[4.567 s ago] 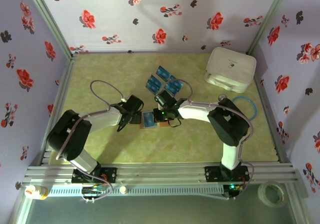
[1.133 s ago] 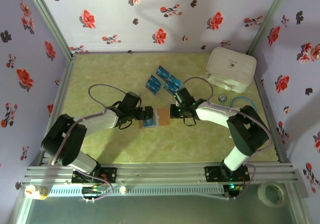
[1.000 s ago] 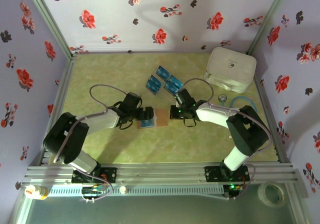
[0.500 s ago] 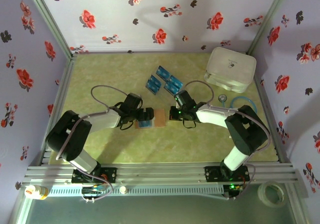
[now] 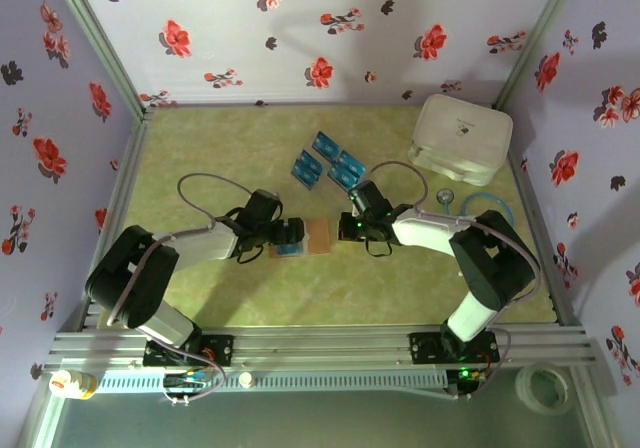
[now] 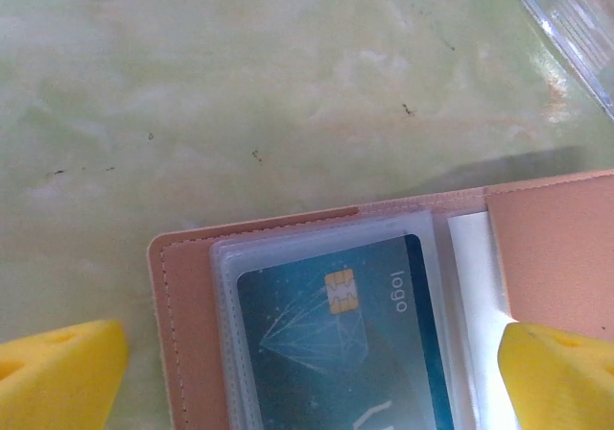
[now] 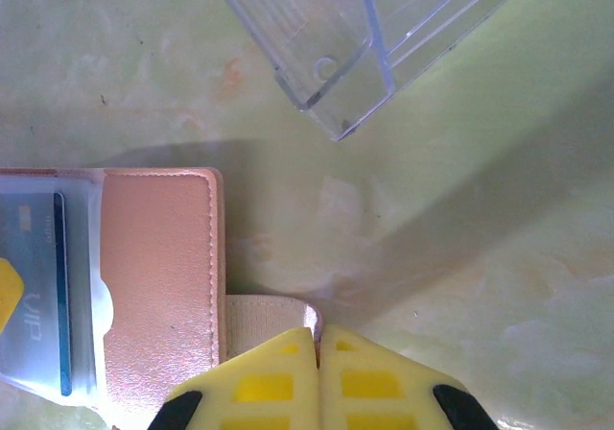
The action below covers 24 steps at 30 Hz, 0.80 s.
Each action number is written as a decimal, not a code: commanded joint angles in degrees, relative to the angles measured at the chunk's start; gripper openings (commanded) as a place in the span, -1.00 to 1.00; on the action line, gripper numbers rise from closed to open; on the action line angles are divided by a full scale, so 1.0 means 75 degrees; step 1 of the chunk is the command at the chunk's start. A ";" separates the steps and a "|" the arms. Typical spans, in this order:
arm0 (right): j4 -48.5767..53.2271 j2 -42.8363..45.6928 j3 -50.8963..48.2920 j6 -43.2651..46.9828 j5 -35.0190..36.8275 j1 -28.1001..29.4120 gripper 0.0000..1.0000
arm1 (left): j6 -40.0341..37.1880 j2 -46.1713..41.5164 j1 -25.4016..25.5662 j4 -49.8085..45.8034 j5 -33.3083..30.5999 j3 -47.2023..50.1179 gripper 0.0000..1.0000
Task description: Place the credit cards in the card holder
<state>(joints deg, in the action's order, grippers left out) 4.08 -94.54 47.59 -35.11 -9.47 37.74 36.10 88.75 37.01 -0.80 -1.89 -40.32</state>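
1. In the middle of the table (image 5: 200, 148), the card holder (image 5: 318, 234) lies open and flat, with one blue card (image 6: 336, 334) tucked in its clear pocket.
2. The left gripper (image 5: 290, 234) hovers over the holder's card side, fingers wide apart.
3. The right gripper (image 5: 347, 230) sits at the holder's other edge, fingers pressed together over its strap (image 7: 264, 317).
4. More credit cards (image 5: 325, 146) lie farther back, well apart from the holder.

place: lab test booth | evidence: floral-papered walls (image 5: 330, 43), aluminium frame rail (image 5: 320, 340)

High overhead, two close downward wrist views; card holder (image 6: 552, 248) in all
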 commanded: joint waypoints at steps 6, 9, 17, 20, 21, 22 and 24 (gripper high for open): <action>-0.0188 -0.0250 -0.0029 -0.0143 -0.0201 -0.0016 -0.98 | 0.0027 0.0192 0.0083 0.0106 0.0216 -0.0174 0.99; -0.0218 -0.0284 -0.0015 -0.0164 -0.0222 -0.0014 -0.99 | 0.0015 0.0167 0.0092 0.0093 0.0246 -0.0250 0.99; -0.0252 -0.0357 0.0018 -0.0173 -0.0260 -0.0004 -1.00 | 0.0021 -0.0181 0.0116 0.0095 0.0297 -0.0242 0.99; -0.0252 -0.0393 0.0042 -0.0179 -0.0269 0.0008 -1.00 | 0.0082 -0.0532 0.0114 0.0149 0.0383 -0.0190 0.99; -0.0251 -0.0406 0.0061 -0.0179 -0.0284 0.0008 -1.00 | 0.0119 -0.0656 0.0121 0.0188 0.0424 -0.0180 0.99; -0.0253 -0.0422 0.0075 -0.0171 -0.0286 0.0008 -1.00 | 0.0180 -0.0807 0.0123 0.0254 0.0492 -0.0158 0.99; -0.0262 -0.0438 0.0110 -0.0174 -0.0300 0.0008 -1.00 | 0.0292 -0.1071 0.0160 0.0388 0.0609 -0.0139 0.99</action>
<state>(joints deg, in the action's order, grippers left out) 2.74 -96.79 47.62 -35.18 -10.68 37.74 36.64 84.27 37.45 -0.56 0.38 -40.86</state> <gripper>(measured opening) 0.040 0.997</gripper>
